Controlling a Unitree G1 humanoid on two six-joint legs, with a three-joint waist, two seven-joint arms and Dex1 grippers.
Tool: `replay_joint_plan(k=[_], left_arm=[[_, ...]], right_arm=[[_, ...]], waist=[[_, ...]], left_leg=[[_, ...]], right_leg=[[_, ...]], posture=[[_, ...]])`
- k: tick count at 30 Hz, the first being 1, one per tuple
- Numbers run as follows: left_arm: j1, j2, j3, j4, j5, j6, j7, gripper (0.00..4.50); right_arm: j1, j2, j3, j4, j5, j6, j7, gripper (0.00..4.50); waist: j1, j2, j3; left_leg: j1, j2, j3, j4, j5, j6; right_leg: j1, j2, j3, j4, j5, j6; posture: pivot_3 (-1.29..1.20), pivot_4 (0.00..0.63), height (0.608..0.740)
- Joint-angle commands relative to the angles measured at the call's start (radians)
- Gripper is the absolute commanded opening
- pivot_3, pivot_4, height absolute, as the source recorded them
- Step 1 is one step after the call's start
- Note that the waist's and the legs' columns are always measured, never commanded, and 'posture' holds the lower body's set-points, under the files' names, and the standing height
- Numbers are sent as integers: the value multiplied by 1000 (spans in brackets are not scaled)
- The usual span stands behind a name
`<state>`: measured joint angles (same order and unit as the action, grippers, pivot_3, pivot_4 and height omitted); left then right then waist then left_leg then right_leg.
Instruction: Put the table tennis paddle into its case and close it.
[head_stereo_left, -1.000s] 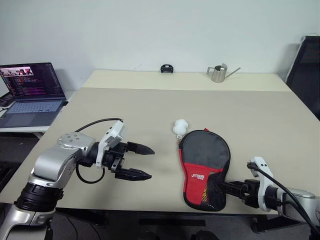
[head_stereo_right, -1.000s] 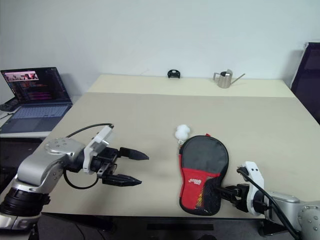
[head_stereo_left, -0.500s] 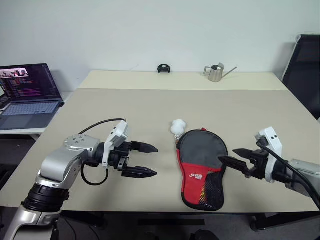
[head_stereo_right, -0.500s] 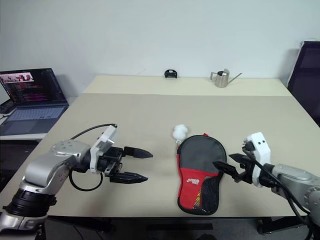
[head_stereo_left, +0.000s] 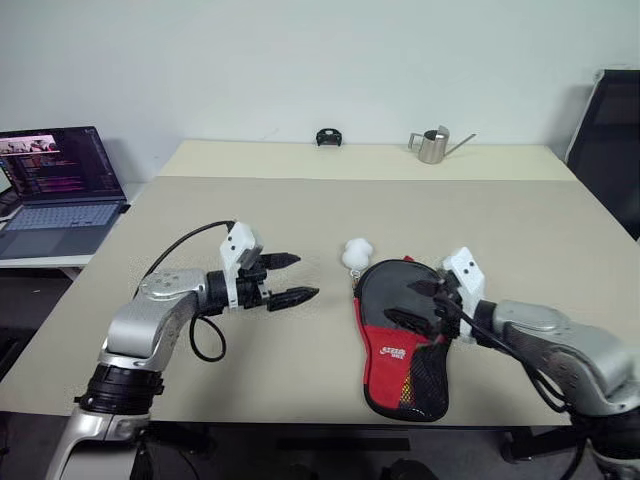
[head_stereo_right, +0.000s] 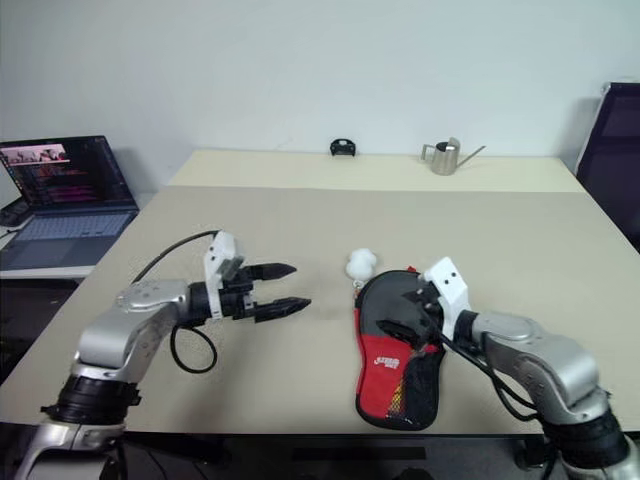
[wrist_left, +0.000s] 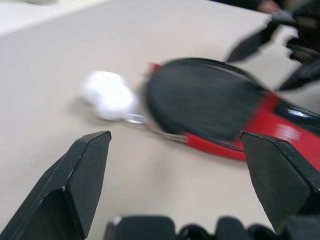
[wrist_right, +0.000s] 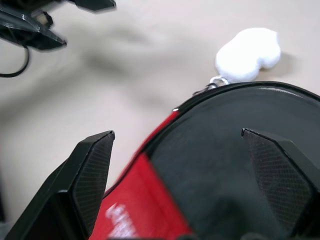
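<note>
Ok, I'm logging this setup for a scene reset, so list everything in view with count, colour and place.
case: one, black and red, near table edge, zipped shut
white charm: one, chained to the case's zip, just beyond it
table: one, beige
watering can: one, metal, far edge
small black object: one, far edge
laptop: one, open, on a side table at left
chair: one, black, at right
left claw: open, left of the case
right claw: open, over the case

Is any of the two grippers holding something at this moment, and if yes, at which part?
Nothing is held. The left gripper is open over the bare table, and the right gripper is open above the black top of the case.
</note>
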<state>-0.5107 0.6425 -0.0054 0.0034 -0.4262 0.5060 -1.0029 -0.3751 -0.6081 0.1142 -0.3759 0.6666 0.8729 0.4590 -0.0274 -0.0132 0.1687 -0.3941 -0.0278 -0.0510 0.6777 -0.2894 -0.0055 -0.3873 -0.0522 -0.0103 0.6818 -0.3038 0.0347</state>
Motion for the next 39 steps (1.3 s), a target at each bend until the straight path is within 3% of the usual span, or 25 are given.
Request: replay_joint_plan(k=[1,11,20,26,39], left_arm=[[-52,-19,5,29,51,-46,62,4500],[-230,-154,-56,256,144,-75,136,4500],[-550,-329,-91,854,286,-292,208,4500],[-678,-401,-88,1137,350,-407,214,4500],[-700,-507,-55,1313,417,-415,270,4500]], right_arm=[[-27,28,36,74,-98,-96,31,4457],[39,71,81,216,-293,-254,67,4457],[62,154,77,219,-336,-252,66,4457],[61,191,71,214,-355,-243,57,4457],[86,257,57,183,-378,-232,20,4457]], waist=[[0,0,0],[3,0,0],[-3,-2,-1],[-3,-2,-1],[-4,-2,-1]], left_leg=[[-1,0,0,0,0,0],[-2,-1,0,1,1,-1],[-1,-2,0,2,1,-2],[-1,-2,0,1,2,-3],[-1,-3,0,1,2,-3]], right_leg=[[-1,0,0,0,0,0],[-1,-1,-1,0,0,0],[-1,0,-1,1,0,0],[-1,0,-1,1,0,0],[-2,0,-1,2,0,1]], posture=[[0,150,740],[0,150,740],[0,150,740],[0,150,740],[0,150,740]])
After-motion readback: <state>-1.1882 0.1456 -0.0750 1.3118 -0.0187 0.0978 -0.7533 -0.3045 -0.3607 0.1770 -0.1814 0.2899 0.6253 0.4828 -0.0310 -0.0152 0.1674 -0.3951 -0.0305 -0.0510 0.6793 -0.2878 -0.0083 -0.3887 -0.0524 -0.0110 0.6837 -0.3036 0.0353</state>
